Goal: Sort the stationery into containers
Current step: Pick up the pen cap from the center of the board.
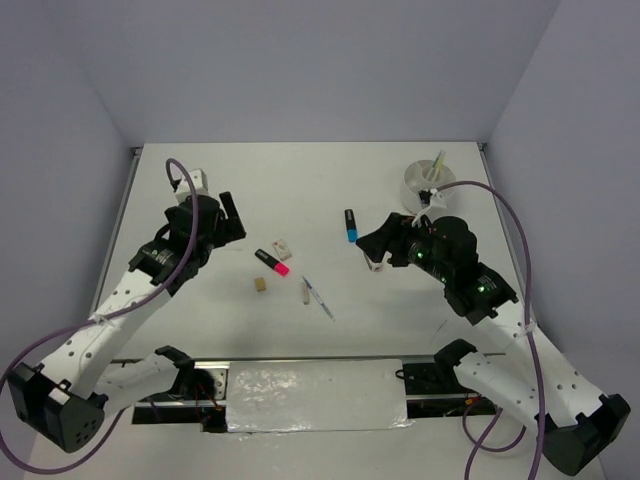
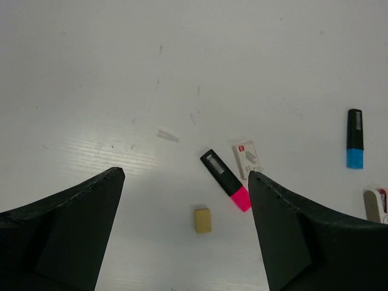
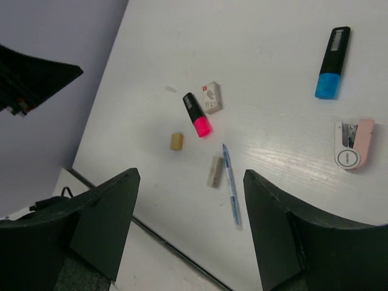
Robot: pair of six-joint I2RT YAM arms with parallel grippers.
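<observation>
Both tools empty. Left gripper (image 2: 185, 182), jaws spread wide, hovers over the pink-and-black plastic highlighter (image 2: 225, 180) and the small tan block eraser (image 2: 202, 220), probably lining up a pick. Right gripper (image 3: 191, 176), likewise splayed, hangs near the blue highlighter (image 3: 230, 193). The round white divided bowl (image 1: 410, 180) sits far right, with a thin yellow stick (image 1: 438, 162) leaning in it. Everything else lies loose on the white table (image 1: 300, 180).

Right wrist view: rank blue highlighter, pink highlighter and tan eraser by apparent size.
1. blue highlighter
2. pink highlighter; it may look smaller only because it lies farther from the camera
3. tan eraser, clearly the smallest
</observation>
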